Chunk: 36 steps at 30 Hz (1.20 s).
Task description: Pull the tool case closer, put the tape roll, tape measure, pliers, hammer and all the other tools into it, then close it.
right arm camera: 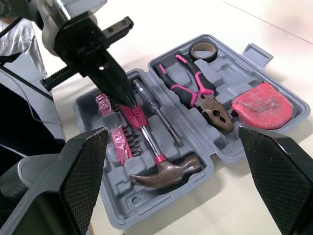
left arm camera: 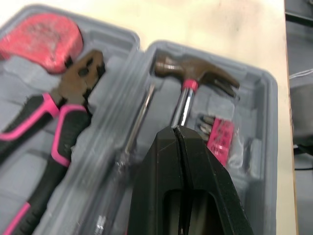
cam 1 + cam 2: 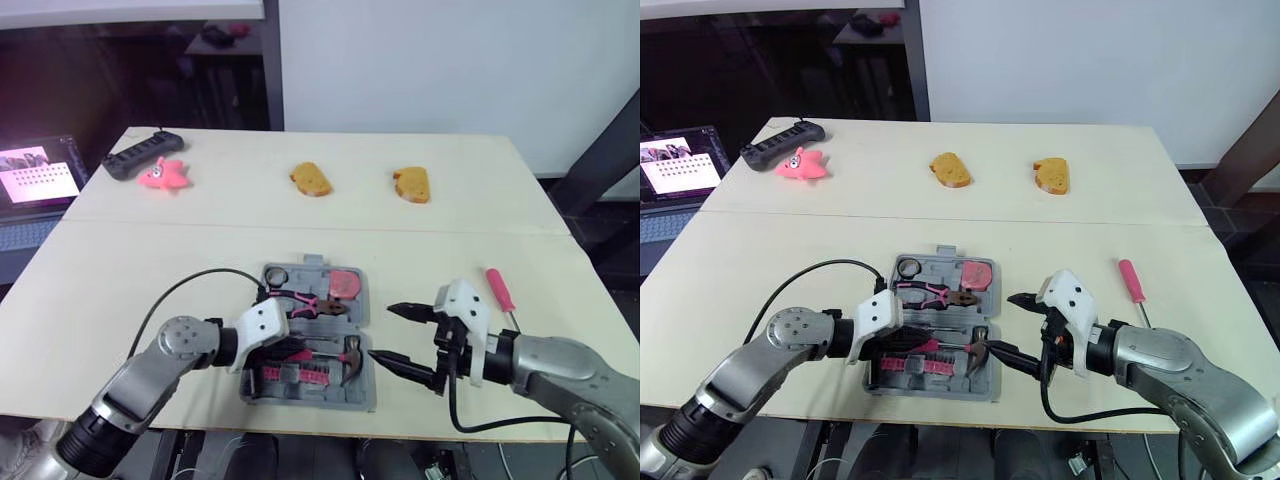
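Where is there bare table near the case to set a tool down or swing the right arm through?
Free: the table left of the tool case, and the band between it and the left bread-like piece. Crowded: the case's right side, where the open right gripper sits between case and pink screwdriver.

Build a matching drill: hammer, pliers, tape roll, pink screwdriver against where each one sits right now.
Things:
1. hammer
2. pliers
3. tape roll
4. pink screwdriver

Places:
A. on the bare table, to the right of the tool case
B. far-left corner of the case
C. near half of the case
D. far half of the case, beside the tape measure

Pairs: 1-C, 2-D, 3-B, 4-A
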Tool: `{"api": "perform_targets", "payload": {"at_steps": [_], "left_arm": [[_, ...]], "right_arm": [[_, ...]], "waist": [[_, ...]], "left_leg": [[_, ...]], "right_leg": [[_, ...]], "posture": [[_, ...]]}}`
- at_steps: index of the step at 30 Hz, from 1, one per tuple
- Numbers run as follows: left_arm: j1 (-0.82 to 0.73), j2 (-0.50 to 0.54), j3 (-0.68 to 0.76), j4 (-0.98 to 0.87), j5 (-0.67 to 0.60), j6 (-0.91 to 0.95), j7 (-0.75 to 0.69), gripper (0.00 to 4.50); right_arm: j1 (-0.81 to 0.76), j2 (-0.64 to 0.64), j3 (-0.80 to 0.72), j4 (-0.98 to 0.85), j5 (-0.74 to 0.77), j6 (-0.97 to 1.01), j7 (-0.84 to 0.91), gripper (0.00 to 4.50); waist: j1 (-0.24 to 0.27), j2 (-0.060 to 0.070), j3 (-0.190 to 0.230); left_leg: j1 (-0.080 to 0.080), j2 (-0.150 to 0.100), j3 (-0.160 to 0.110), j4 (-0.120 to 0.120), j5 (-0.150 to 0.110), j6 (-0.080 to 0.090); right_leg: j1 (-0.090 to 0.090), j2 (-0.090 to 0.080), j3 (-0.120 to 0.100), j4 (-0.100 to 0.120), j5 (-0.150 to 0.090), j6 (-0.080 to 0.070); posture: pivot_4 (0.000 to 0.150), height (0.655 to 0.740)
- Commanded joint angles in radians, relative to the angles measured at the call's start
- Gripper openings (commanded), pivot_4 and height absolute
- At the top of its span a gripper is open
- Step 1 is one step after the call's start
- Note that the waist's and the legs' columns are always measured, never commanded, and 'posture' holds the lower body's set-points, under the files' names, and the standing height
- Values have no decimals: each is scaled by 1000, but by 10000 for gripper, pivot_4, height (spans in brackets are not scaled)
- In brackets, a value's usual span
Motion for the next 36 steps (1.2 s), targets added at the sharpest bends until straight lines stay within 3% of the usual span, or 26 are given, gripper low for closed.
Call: {"api": "perform_targets", "payload": {"at_steps": [1, 16, 22, 29, 36], "left_arm": [[2, -7, -8, -13, 21, -30, -7, 199], [14, -3, -78, 13, 120, 59, 14, 199], [5, -18, -28, -8, 50, 74, -19, 199], [1, -21, 99, -35, -124, 103, -99, 199], [-5, -42, 55, 29, -23, 54, -25, 199]], "right_arm": [[-2, 3, -10, -35, 6, -8, -5, 45000], [19, -4, -19, -44, 14, 13, -17, 45000], [19, -2, -19, -45, 21, 17, -21, 45000], [2, 4, -4, -37, 16, 8, -21, 45000], [0, 2, -8, -40, 16, 10, -19, 45000]], "waist": [[0, 0, 0], [-1, 0, 0], [-1, 0, 0], [-1, 0, 0], [-1, 0, 0]], "left_leg": [[0, 0, 0, 0, 0, 0], [0, 0, 0, 0, 0, 0], [0, 0, 0, 0, 0, 0], [0, 0, 0, 0, 0, 0], [0, 0, 0, 0, 0, 0]], "right_leg": [[0, 0, 0, 0, 0, 0], [0, 0, 0, 0, 0, 0], [0, 0, 0, 0, 0, 0], [0, 0, 0, 0, 0, 0], [0, 0, 0, 0, 0, 0]], "posture": [[1500, 7400], [1500, 7400], [1500, 7400], [1500, 7400], [1500, 7400]]}}
